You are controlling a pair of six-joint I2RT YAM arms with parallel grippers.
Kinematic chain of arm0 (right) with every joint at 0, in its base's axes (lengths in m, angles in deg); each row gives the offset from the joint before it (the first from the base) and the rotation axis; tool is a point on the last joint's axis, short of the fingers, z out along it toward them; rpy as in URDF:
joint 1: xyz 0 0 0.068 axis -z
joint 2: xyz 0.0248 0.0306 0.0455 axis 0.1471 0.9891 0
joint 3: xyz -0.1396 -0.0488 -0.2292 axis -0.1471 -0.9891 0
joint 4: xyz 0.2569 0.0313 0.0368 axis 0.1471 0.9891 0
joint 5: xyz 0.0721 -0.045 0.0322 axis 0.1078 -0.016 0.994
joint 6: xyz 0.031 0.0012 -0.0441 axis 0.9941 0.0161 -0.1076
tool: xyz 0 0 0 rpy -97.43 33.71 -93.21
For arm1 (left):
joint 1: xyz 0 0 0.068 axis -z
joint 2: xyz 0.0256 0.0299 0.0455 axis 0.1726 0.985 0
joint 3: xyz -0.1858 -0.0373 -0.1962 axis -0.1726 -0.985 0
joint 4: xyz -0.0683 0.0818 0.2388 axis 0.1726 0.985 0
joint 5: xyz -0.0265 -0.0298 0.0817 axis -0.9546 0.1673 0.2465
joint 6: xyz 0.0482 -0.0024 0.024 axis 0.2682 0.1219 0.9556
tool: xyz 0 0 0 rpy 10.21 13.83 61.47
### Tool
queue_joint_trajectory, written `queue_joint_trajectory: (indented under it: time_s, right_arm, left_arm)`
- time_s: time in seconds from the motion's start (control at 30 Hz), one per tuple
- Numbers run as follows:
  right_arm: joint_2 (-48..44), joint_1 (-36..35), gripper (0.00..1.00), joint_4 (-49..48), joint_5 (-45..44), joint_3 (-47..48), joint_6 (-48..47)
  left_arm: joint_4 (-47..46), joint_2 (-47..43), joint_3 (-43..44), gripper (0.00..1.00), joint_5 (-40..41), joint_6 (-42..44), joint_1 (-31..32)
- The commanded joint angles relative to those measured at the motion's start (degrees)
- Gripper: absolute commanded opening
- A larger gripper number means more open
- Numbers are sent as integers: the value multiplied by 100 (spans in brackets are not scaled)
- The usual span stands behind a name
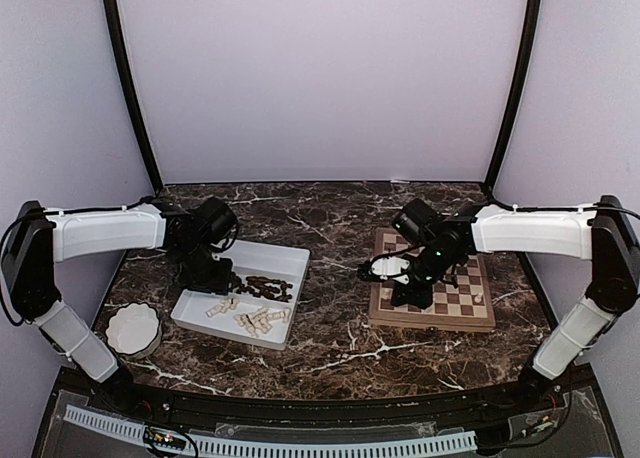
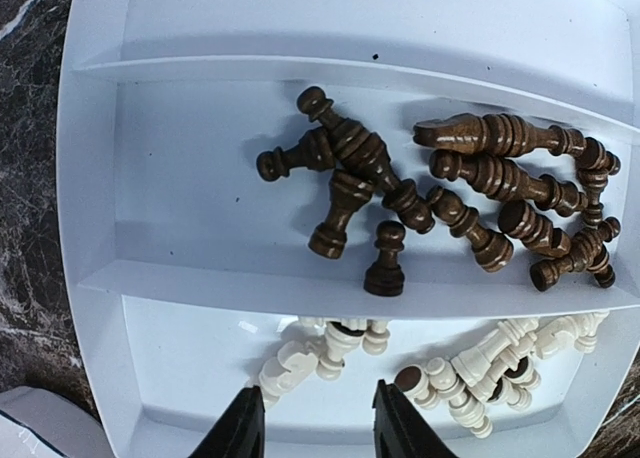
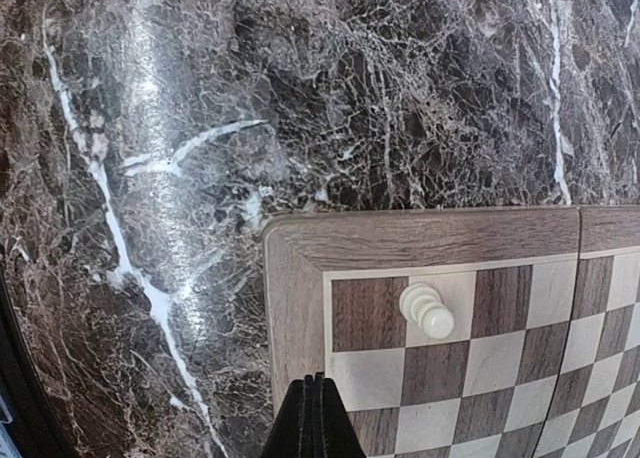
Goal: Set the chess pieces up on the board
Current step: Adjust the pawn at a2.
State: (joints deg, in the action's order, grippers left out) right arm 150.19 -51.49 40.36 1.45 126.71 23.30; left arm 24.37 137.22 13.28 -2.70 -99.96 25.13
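Cream pawn (image 3: 427, 310), turned wood: one, upright near board (image 3: 295, 308) corner. Left end effector (image 2: 318, 423) open, empty; right end effector (image 3: 315, 418) closed, empty.

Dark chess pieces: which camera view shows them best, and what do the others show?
Left wrist: the dark chess pieces lie large and distinct in the tray. Top external shows only a small dark cluster. Right wrist shows none, just one pale piece on the board.
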Motion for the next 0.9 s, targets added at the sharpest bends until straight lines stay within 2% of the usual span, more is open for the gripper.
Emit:
queue_joint_trajectory:
  time_s: [0.0,0.33,0.87]
  right_arm:
    - [324,-170,0,-119,-539,357,129]
    - [946,-189,0,-237,-692,671,362]
    - [1184,-180,0,-452,-1183,661,592]
  left_arm:
    - [-157,-197,-109,40,-128,-37,-34]
    - [-241,-157,-93,40,-81,51,-78]
    - [-372,-159,-182,40,-212,7,-88]
